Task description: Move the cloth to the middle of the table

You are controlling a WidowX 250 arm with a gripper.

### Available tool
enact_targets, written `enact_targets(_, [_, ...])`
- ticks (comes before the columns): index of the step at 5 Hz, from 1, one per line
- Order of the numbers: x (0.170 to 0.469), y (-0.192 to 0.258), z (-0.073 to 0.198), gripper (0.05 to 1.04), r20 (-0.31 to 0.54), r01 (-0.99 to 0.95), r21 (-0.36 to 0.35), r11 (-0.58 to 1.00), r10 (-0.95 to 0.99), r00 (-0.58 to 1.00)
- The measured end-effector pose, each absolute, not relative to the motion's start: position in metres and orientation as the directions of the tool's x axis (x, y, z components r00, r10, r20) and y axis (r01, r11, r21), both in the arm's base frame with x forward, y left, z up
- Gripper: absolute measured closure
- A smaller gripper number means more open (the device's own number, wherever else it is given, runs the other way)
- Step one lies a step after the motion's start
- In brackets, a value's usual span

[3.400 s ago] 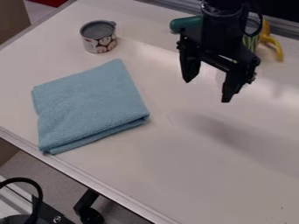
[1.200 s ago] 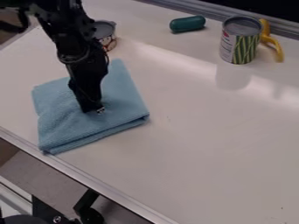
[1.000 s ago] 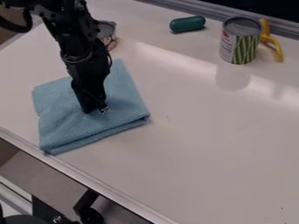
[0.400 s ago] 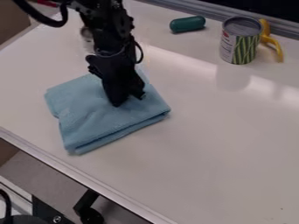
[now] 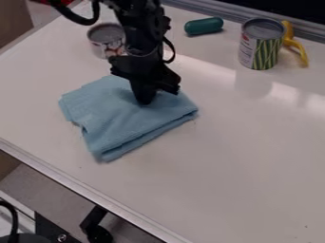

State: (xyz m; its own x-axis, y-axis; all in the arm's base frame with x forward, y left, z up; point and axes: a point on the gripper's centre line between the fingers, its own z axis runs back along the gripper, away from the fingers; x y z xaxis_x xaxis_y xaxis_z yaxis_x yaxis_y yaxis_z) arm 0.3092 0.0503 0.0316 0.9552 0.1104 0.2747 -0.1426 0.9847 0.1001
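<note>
The black gripper (image 5: 147,98) points down onto the upper right part of the blue cloth (image 5: 130,118), shut on a bit of its fabric. Folded in a rough square, the cloth lies on the left part of the white table (image 5: 234,161), slightly rumpled around the fingertips. The gripper's body hides part of the cloth's back edge.
A small can (image 5: 105,42) stands just behind the cloth, partly behind the arm. At the back are a green capsule-shaped object (image 5: 204,26), a taller striped can (image 5: 261,45) and a yellow curved object (image 5: 296,43). The table's metal edge (image 5: 82,185) runs along the front left.
From above the table's back right, with fingers apart, the gripper has come left and down onto the cloth. Since then both have shifted right, and the cloth has turned a little and wrinkled.
</note>
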Motion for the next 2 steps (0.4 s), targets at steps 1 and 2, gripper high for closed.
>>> enact_targets(1, [0.312, 0.051, 0.031, 1.031, 0.275, -0.15, 0.1, 0.984, 0.117, 0.954])
enact_targets(2, [0.324, 0.047, 0.029, 1.031, 0.314, -0.212, 0.099, 0.972, 0.172, 0.934])
